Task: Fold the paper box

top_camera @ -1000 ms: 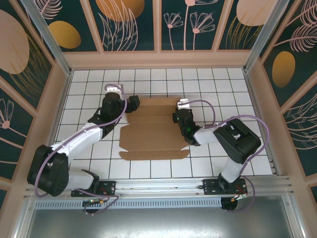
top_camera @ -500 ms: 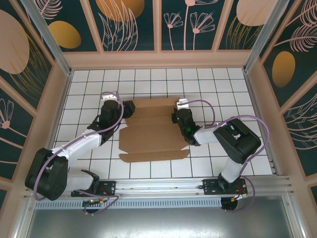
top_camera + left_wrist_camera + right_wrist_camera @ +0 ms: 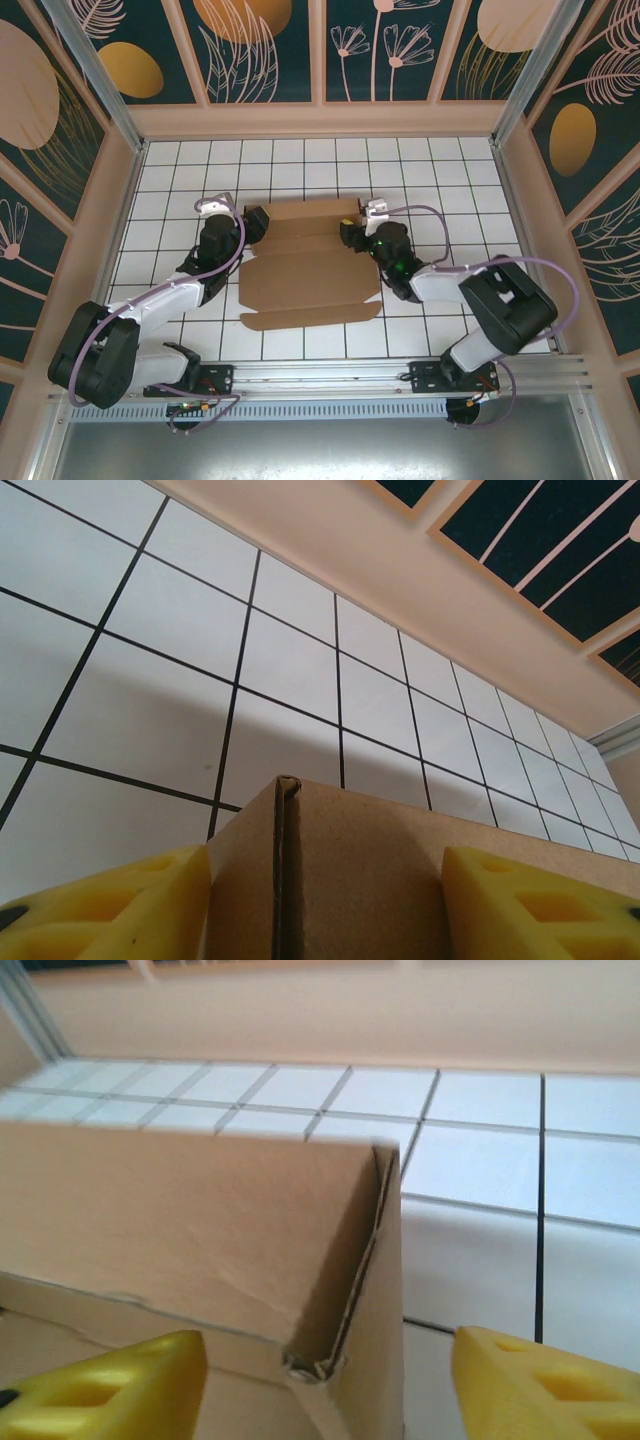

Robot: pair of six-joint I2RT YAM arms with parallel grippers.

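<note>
floor: white tiles [image 3: 420, 180], black grid | walls: dark teal panels [image 3: 270, 60], peach and gold plant motifs, left, right, far | frame: pale peach beams [image 3: 320, 118] | near edge: aluminium rail [image 3: 330, 372] | light: even

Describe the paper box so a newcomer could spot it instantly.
On the white gridded table, between the left gripper and right gripper, lies the paper box. A flat brown cardboard sheet, far edge folded up, it alone is brown among white tiles.

Paper box [image 3: 200, 1220] blurred, cut off at btm edge, rt wrist view.
</note>
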